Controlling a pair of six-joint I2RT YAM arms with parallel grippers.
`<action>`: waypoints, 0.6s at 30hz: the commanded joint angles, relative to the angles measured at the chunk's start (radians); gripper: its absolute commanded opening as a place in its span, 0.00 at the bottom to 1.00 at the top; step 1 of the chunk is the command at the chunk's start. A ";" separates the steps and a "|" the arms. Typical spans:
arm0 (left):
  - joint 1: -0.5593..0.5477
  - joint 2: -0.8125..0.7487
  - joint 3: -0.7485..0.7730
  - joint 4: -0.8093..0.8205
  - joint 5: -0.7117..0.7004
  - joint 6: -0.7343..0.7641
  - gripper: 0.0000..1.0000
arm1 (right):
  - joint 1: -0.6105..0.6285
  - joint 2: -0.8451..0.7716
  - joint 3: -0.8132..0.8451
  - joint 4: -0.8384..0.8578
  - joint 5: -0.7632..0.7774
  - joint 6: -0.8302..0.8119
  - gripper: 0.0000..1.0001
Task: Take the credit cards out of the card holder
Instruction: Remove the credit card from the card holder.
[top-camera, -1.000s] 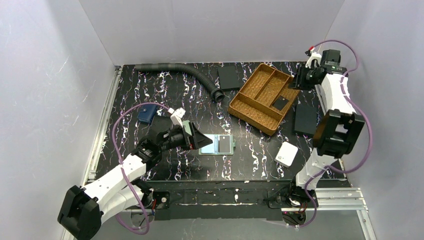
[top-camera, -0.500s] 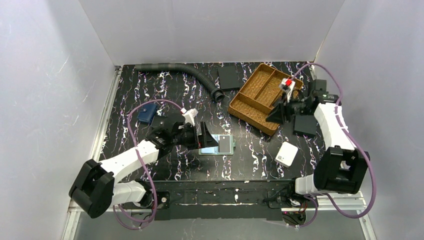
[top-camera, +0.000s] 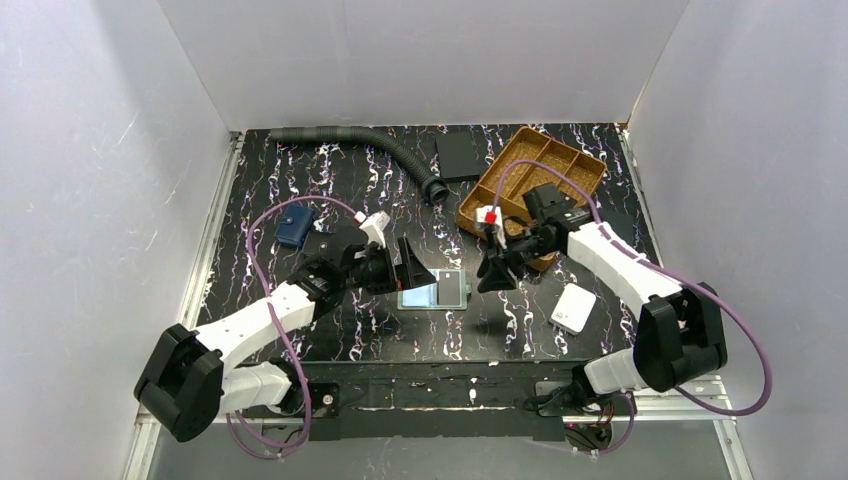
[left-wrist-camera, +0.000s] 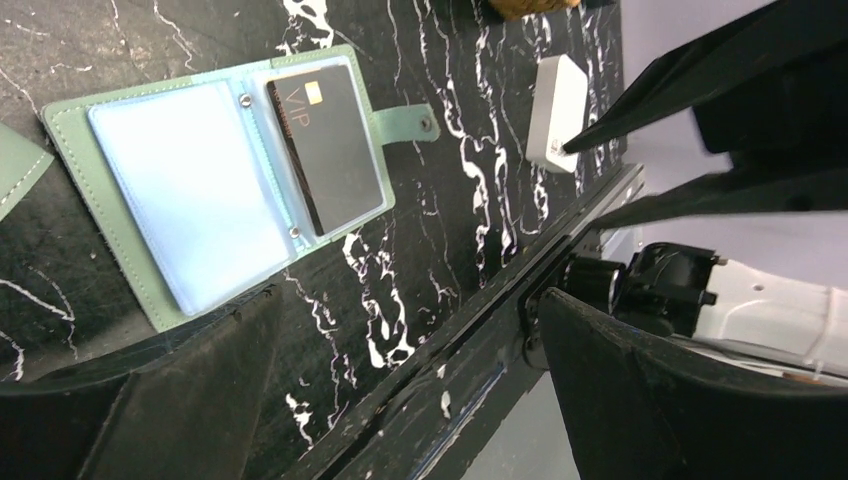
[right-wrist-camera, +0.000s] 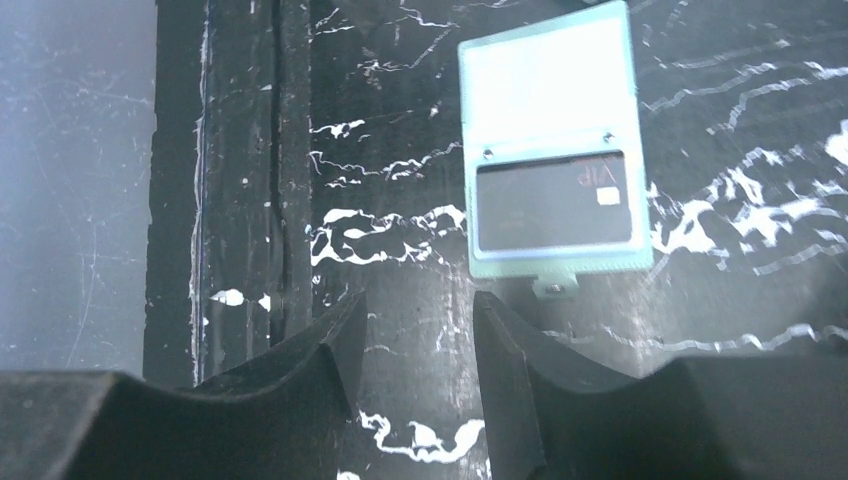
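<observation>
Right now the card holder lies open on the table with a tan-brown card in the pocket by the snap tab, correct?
Not quite. The card in the pocket by the snap tab is black and marked VIP, not tan-brown. The card holder does lie open on the table, as the left wrist view shows.

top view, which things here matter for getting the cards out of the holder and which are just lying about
Job: open card holder, black card in its sleeve, left hand and right hand, both open.
Lying about: brown tray, white box, navy pouch, black hose, black slab.
</observation>
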 joint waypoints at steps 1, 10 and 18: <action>0.021 -0.014 -0.033 0.059 -0.007 -0.068 0.98 | 0.110 0.021 -0.014 0.123 0.083 0.069 0.52; 0.048 -0.012 -0.071 0.124 0.057 -0.099 0.98 | 0.209 0.033 -0.040 0.380 0.245 0.266 0.51; 0.048 0.013 -0.077 0.138 0.068 -0.088 0.97 | 0.210 0.078 -0.057 0.446 0.202 0.298 0.51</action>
